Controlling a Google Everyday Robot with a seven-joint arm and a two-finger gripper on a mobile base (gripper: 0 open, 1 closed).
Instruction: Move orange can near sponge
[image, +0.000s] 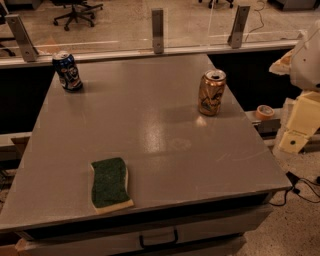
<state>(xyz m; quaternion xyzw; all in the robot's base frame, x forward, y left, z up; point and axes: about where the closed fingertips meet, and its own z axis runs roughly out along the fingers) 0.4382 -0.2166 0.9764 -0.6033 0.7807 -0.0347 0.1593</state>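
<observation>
Well apart, orange can (212, 92) near right table (150, 100) edge, sponge (110, 184) at front edge; tool (299, 126) off right side, state unclear.

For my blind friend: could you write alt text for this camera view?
An orange can stands at the right rear of a grey table, far from a green sponge lying near the front edge. A dark blue can stands at the rear left corner, and the robot's gripper hangs beyond the table's right side.
</observation>
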